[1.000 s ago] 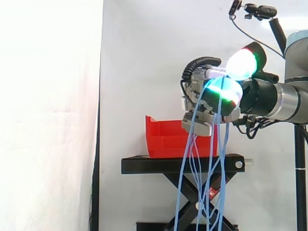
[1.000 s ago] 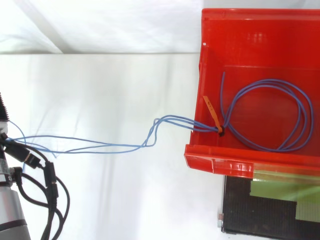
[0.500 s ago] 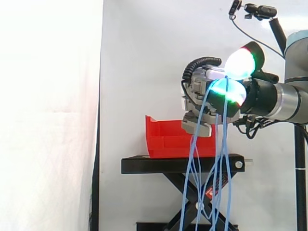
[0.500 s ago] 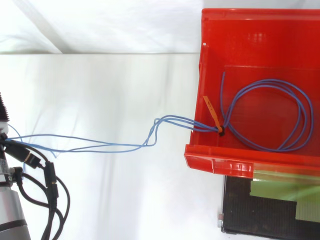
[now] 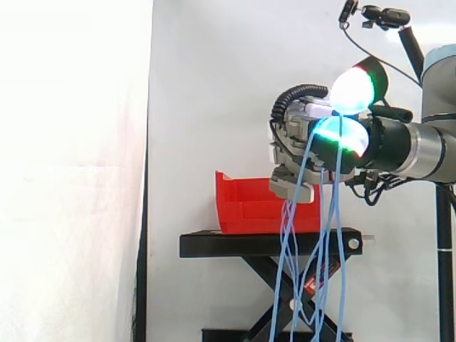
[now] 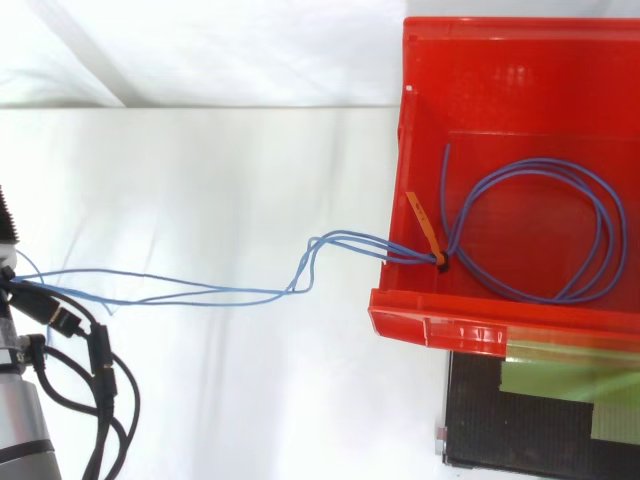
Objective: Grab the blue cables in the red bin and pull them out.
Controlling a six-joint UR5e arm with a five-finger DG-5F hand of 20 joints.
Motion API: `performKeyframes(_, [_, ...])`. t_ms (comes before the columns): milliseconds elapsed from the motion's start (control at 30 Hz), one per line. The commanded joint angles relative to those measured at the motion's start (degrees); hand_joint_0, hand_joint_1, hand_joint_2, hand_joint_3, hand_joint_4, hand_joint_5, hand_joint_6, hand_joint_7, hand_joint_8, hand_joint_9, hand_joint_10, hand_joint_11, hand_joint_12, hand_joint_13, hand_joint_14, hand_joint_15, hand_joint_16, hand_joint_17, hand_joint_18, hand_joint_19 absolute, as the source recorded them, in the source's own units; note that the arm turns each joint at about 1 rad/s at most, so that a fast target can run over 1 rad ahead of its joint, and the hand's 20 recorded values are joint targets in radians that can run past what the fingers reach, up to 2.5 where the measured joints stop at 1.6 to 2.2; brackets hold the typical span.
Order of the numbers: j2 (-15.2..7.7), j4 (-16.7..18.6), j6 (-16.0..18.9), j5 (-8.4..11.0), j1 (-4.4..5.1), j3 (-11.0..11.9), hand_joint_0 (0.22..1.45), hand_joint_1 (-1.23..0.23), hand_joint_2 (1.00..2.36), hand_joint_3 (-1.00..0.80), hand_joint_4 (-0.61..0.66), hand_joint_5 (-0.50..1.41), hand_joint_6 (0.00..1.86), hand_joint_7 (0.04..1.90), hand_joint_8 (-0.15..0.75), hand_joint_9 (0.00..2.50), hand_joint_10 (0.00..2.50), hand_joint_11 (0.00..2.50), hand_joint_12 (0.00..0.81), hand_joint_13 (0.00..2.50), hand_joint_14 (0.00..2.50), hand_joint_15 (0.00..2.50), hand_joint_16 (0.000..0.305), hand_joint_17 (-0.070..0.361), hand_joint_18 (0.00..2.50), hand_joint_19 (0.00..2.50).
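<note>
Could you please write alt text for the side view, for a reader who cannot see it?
A robot hand, fingers curled round a bundle of blue cables, holds them up so the strands hang in long lines past a black stand. A red bin sits on the stand, partly behind the hand, before a white curtain.

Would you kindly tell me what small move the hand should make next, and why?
Probably a pull away from the red bin, fingers clamped on the blue cables. In the top view a loop lies inside the bin and the strands leaving it look slack; in the side view they hang loosely from the hand.
</note>
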Motion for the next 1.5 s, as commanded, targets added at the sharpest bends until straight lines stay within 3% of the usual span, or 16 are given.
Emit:
performKeyframes(0, [-0.02, -0.31, 0.0, 0.0, 0.0, 0.0, 0.61, -0.73, 1.0, -1.0, 0.2, 1.13, 0.13, 0.67, 0.203, 1.3, 0.0, 1.55, 0.484, 1.58, 0.01, 1.5, 0.057, 0.129, 0.96, 1.03])
performKeyframes(367, [-0.02, -0.4, 0.0, 0.0, 0.0, 0.0, 0.63, -0.81, 1.0, -1.0, 0.21, 1.16, 0.14, 0.67, 0.188, 1.31, 0.0, 1.54, 0.459, 1.58, 0.01, 1.5, 0.055, 0.123, 0.95, 1.03])
performKeyframes(567, [-0.02, -0.4, 0.0, 0.0, 0.0, 0.0, 0.78, -0.91, 1.0, -1.0, 0.21, 1.09, 0.24, 0.64, 0.142, 1.26, 0.01, 1.64, 0.409, 1.55, 0.02, 1.52, 0.045, 0.101, 0.88, 1.06])
performKeyframes(733, [-0.02, -0.4, 0.0, 0.0, 0.0, 0.0, 0.82, -0.93, 1.0, -1.0, 0.21, 1.05, 0.26, 0.63, 0.135, 1.24, 0.0, 1.65, 0.406, 1.55, 0.02, 1.52, 0.044, 0.099, 0.87, 1.07])
performKeyframes(1467, [-0.02, -0.14, 0.17, 0.0, -0.09, 0.0, 0.83, -0.97, 1.0, -1.0, 0.19, 0.97, 0.09, 0.7, 0.153, 1.16, 0.0, 1.75, 0.412, 1.51, 0.02, 1.53, 0.045, 0.101, 0.83, 1.09])
